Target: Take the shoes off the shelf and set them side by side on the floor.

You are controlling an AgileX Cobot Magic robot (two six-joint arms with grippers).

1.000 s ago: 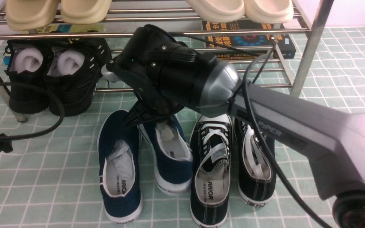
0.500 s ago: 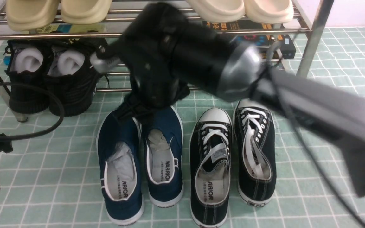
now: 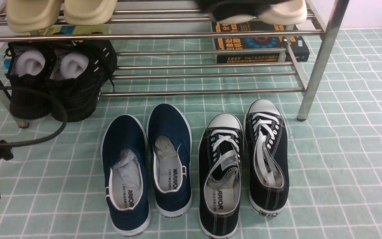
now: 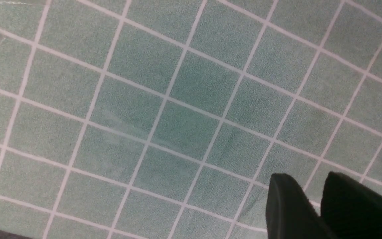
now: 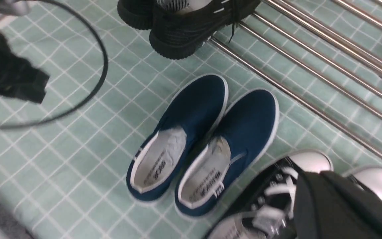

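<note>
Both navy shoes lie side by side on the green gridded floor in front of the shelf, toes toward it: the left shoe and the right shoe. My right gripper hangs high above them, shut and empty, over the black sneakers. In the front view only a dark blur of the right arm shows at the top edge. My left gripper hovers over bare floor, open by a narrow gap with nothing in it.
Two black lace-up sneakers stand right of the navy pair. Black high shoes sit at the shelf's left end, cream slippers on its top tier, a book behind. The left arm's cable loops at the left.
The right gripper let go of the right navy shoe, which now lies flat beside its partner. The right arm rose up and away, almost out of the front view. The left arm stayed put.
</note>
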